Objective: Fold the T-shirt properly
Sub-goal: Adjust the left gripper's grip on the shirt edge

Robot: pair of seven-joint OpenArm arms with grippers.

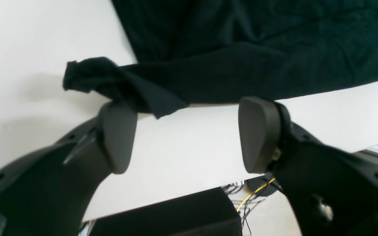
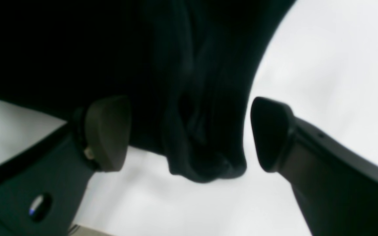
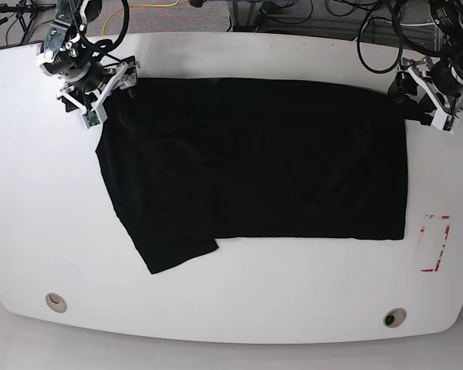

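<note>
On the left of the base view, the right gripper (image 3: pixel 100 94) sits at the far top corner of the black T-shirt (image 3: pixel 255 166). Its wrist camera shows the two jaws standing wide apart, released, with a bunched, wrinkled corner of cloth (image 2: pixel 205 154) hanging between them and clamped by neither (the fabric is close to the right-hand finger, but contact cannot be told).

The T-shirt lies spread across the middle of the white table (image 3: pixel 239 308), mostly flat, its long edge running along the far side. One sleeve (image 3: pixel 177 250) juts toward the near edge on the left half, at a slant.

On the right of the base view, the left gripper (image 3: pixel 424 100) is at the shirt's other far corner. Its jaws are also spread wide and hold nothing; in its wrist view a rumpled corner (image 1: pixel 110 82) lies on the table just beyond the fingertips, one finger (image 1: pixel 118 136) near its folded edge.

Further right, a red marking (image 3: pixel 436 243) is on the tabletop.
</note>
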